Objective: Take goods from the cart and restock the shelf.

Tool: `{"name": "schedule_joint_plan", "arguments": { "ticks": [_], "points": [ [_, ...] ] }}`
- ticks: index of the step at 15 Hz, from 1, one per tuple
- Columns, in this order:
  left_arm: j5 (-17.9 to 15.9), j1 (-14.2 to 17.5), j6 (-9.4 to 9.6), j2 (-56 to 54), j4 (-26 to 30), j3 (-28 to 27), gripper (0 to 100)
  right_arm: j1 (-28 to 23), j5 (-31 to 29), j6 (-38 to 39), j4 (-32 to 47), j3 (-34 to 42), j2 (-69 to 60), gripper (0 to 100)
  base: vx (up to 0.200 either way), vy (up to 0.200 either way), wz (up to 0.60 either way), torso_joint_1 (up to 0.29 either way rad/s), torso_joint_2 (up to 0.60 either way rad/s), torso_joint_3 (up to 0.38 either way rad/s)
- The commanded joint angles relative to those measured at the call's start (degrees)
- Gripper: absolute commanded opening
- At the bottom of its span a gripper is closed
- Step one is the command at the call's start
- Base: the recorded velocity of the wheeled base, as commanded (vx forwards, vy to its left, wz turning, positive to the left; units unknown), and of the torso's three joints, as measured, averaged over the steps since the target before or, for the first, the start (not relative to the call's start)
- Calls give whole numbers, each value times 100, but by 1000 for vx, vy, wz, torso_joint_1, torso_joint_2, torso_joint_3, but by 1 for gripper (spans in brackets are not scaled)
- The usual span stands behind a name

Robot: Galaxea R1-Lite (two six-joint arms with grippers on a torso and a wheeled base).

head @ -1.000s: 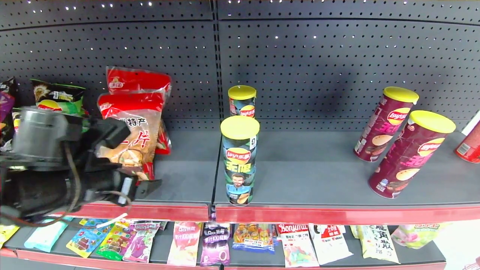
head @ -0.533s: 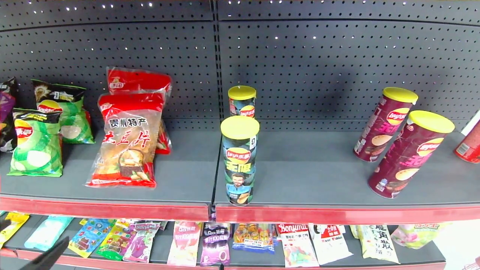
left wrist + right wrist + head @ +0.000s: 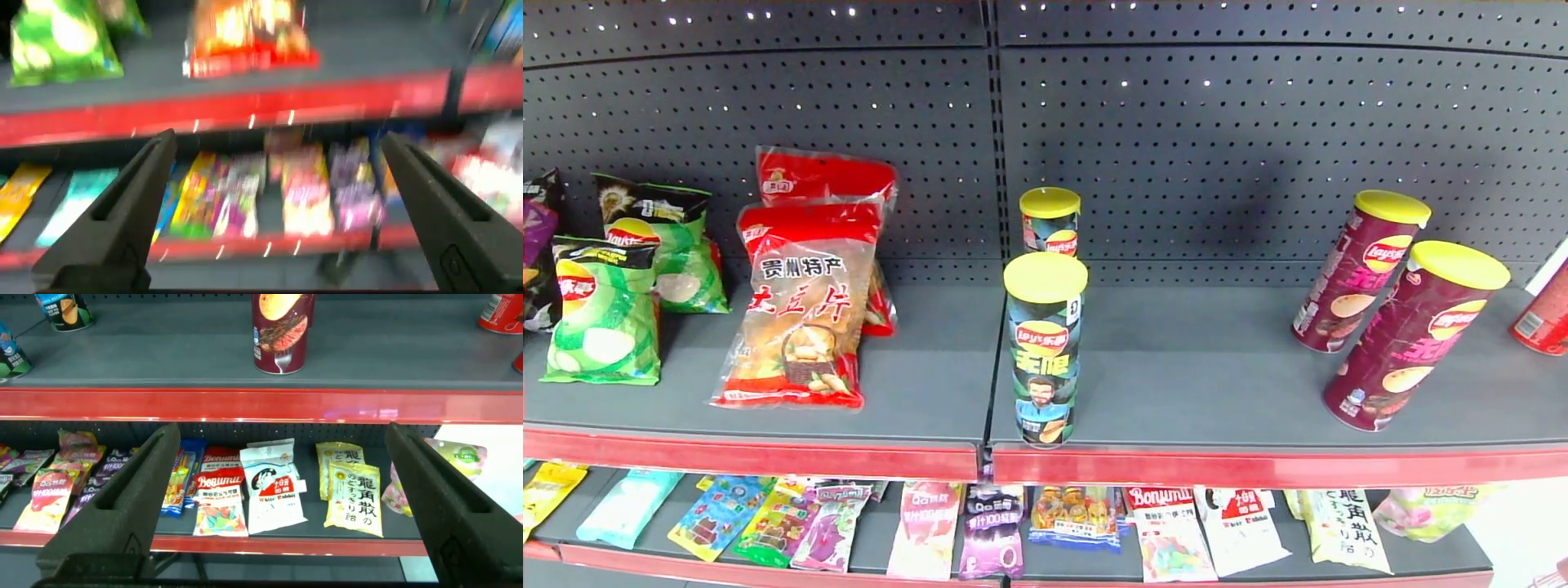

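Observation:
The upper shelf point(image 3: 1176, 384) with a red front edge holds the goods. At its left a green chip bag point(image 3: 603, 310) stands in front of a second one point(image 3: 666, 245). Two red potato-slice bags point(image 3: 800, 302) lean beside them. Two teal canisters point(image 3: 1045, 351) with yellow lids stand mid-shelf, and two maroon canisters point(image 3: 1413, 335) lean at the right. My left gripper point(image 3: 276, 135) is open and empty, low before the shelf edge under the green bag point(image 3: 57, 45). My right gripper point(image 3: 282, 426) is open and empty below a maroon canister point(image 3: 282, 335).
A lower shelf point(image 3: 874, 531) carries a row of several flat snack packets point(image 3: 992, 531), seen also in the right wrist view as snack packets point(image 3: 270, 486). A red can point(image 3: 1543, 322) sits at the far right of the upper shelf. Wide bare shelf lies between the teal and maroon canisters.
My left arm, which stood in front of the green bags a second ago, has moved away and left the head view. The front green bag now shows uncovered on the shelf.

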Motion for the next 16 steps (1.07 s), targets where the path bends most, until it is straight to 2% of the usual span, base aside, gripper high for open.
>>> {"name": "schedule_joint_plan", "arguments": {
  "ticks": [1, 12, 16],
  "points": [
    [216, 3, -308, -319, 319, 103, 100, 1, 2, -1, -1, 1, 5, 100, 0, 0, 0, 0, 0, 0],
    [181, 3, -317, -319, 213, 138, 100, 1, 11, -18, -1, 1, 5, 100, 0, 0, 0, 0, 0, 0],
    [181, 3, -317, -319, 213, 138, 100, 1, 19, -27, -1, 1, 5, 100, -200, -200, 0, 12, 5, -2]
  ]
}}
